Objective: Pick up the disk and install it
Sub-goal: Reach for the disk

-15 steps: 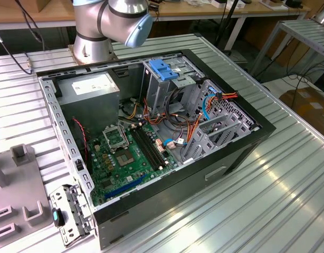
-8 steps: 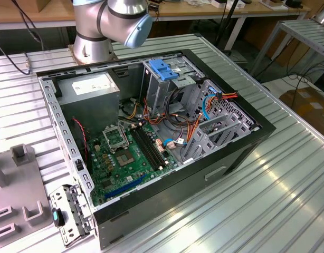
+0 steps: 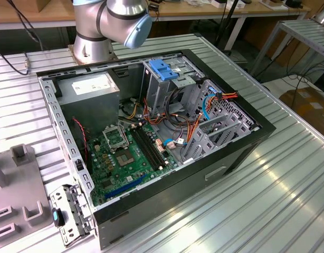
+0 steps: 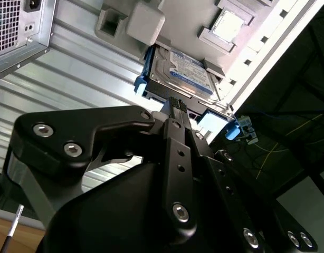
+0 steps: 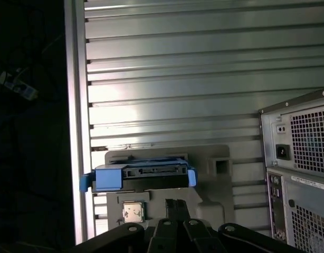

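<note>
We find the disk (image 4: 184,74) by the edge of the table (image 4: 93,63), straight ahead of our gripper (image 4: 175,104), jaws together, its long axis pointing away.

We see the silver round-jointed robot arm (image 3: 112,21), capped in pale blue, rising from its grey round base (image 3: 91,50) at the far side of the scene in the exterior view. In both wrist views the black metal gripper (image 4: 175,103) (image 5: 175,202) reaches forward, jaws seemingly pressed together.
</note>
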Motion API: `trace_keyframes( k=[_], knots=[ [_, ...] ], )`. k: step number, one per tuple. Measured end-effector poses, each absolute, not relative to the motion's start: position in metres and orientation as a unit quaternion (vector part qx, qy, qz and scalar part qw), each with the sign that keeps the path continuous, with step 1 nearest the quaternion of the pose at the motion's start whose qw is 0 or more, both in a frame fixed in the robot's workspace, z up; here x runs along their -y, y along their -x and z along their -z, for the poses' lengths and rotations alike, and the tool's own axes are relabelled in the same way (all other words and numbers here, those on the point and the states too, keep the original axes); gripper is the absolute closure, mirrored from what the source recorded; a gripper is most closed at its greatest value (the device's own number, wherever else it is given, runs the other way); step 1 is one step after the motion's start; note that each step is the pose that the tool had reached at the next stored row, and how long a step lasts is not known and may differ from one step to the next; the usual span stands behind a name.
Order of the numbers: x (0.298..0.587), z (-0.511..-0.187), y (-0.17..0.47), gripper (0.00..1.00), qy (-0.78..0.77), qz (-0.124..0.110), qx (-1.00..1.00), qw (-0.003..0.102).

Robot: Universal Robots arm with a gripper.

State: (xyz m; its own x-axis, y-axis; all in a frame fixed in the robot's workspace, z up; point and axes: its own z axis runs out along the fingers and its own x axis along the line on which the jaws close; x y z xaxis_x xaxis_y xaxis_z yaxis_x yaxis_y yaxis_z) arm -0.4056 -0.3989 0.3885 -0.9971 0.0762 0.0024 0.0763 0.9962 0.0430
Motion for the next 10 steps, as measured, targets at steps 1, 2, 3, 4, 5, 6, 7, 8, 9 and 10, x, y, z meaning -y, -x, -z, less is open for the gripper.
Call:
trace_keyframes(
  k=[1, 2, 3, 4, 5, 6, 7, 8, 9, 10],
  knots=[
    [0.399, -0.388, 0.407, 0.89, 0.038, 0.022, 0.999, 0.001],
    [0.399, -0.388, 0.409, 0.89, 0.038, 0.022, 0.999, 0.001],
    [0.399, -0.388, 0.412, 0.89, 0.038, 0.021, 0.999, 0.002],
    [0.399, -0.388, 0.414, 0.89, 0.038, 0.021, 0.999, 0.002],
    [0.399, -0.388, 0.416, 0.89, 0.038, 0.021, 0.999, 0.002],
    [0.399, -0.388, 0.418, 0.89, 0.038, 0.021, 0.999, 0.002],
    [0.399, -0.388, 0.420, 0.89, 0.038, 0.021, 0.999, 0.003],
    [0.399, -0.388, 0.422, 0.89, 0.038, 0.021, 0.999, 0.003],
    [0.399, -0.388, 0.427, 0.89, 0.038, 0.021, 0.999, 0.003],
    [0.399, -0.387, 0.429, 0.89, 0.038, 0.021, 0.999, 0.004]
  ],
)
